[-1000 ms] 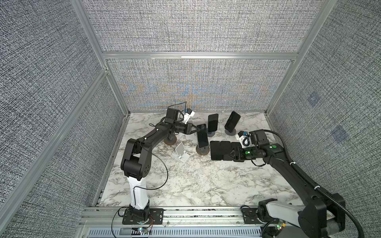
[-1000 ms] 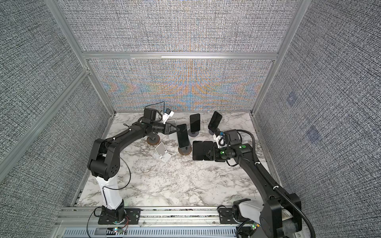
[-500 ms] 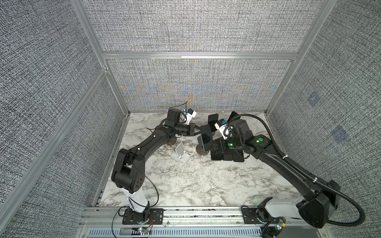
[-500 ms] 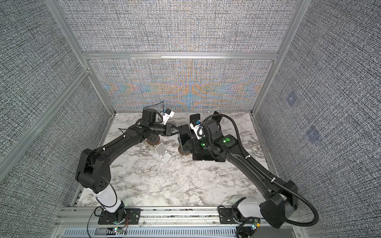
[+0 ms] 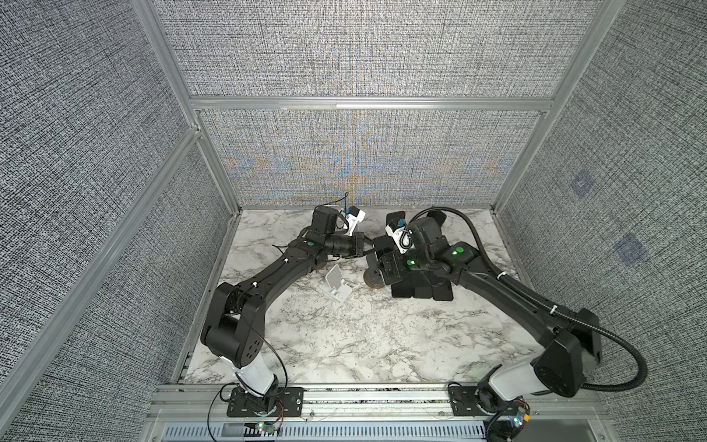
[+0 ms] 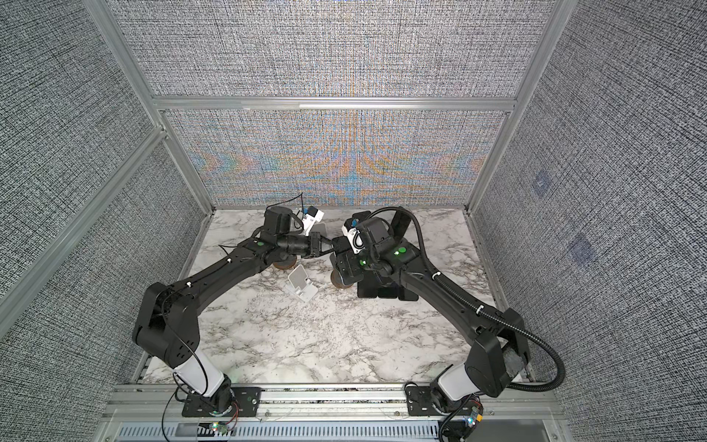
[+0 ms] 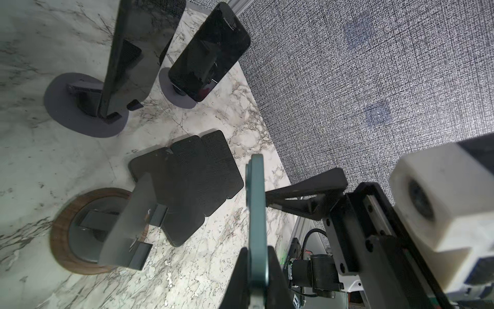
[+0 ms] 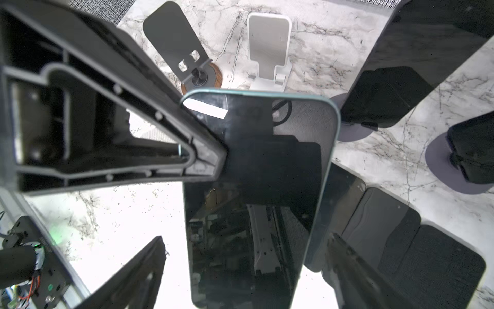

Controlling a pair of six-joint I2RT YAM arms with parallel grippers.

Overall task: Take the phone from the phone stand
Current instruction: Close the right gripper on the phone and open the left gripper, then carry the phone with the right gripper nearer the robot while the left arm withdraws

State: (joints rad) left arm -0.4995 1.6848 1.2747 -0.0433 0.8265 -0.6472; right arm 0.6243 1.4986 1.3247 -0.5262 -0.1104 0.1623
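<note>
Phone point(image 7: 257, 200) is off the stand, held in the air over the far middle of the counter point(image 5: 344, 344), between the two arms. It's a thin slab with rounded corners, a teal rim and a glossy black glass face that mirrors the rig. There's a white rectangular patch in one screen corner; sticker or reflection, can't tell.

Left gripper point(image 7: 257, 250): jaws clamped flat on the phone's two faces near one end, with the phone edge-on to that wrist camera.

Right gripper point(image 8: 246, 236): jaws spread wide, one outside each long edge of the phone. There's a clear gap on one side; the other is too close to call contact. No grip.

Phone stand point(image 7: 125, 222) is empty, just beside the phone. It's a bent grey sheet-metal plate with a rounded top and two small lip tabs at the bottom, on a dark round disc with a wood-grain ring.

Just right of it, three flat slabs point(image 7: 187, 182) lie side by side, overlapping: dark, finely textured, rounded corners.

Left of it is a white stand point(image 5: 336, 285), plastic-looking, L-shaped, nothing on it.

Far right, two standing phones point(image 7: 211, 50), glossy black, lean on stands with round grey bases.

Counter is white marble pattern with grey veins. Walls point(image 5: 344, 76) are grey woven fabric in aluminium framing.
</note>
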